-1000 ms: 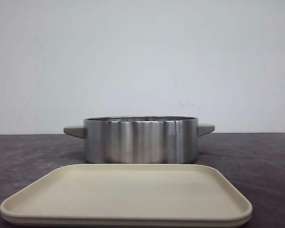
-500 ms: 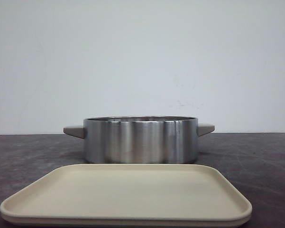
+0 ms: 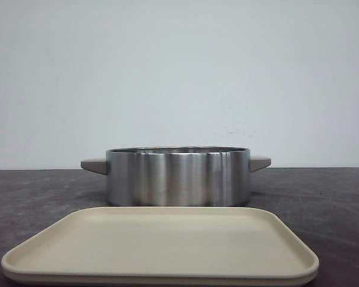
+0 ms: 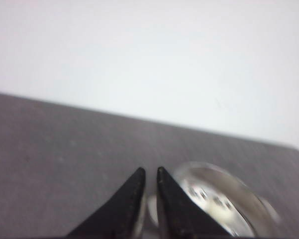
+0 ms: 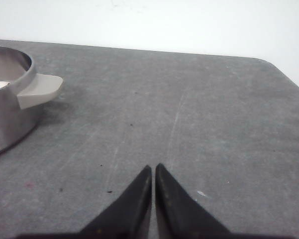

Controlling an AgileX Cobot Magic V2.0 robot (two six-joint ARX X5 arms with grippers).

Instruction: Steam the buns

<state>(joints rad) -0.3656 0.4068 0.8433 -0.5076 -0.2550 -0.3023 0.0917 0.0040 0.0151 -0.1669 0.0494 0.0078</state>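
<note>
Front view: showing a steel pot (image 3: 177,177) with grey side handles standing behind a beige tray (image 3: 161,246) lying bare, neither arm appearing; judging the buns already loaded, so probably only pulling back or covering remaining, best done slowly and clear of the rim. Left wrist view, blurred: hovering with the left gripper (image 4: 150,175) tips nearly together, gripping nothing, just beside the pot, the buns (image 4: 215,201) showing white with dark marks inside. Right wrist view: resting with the right gripper (image 5: 153,172) fingers together, empty, over the dark table (image 5: 189,124), well apart from the pot.
</note>
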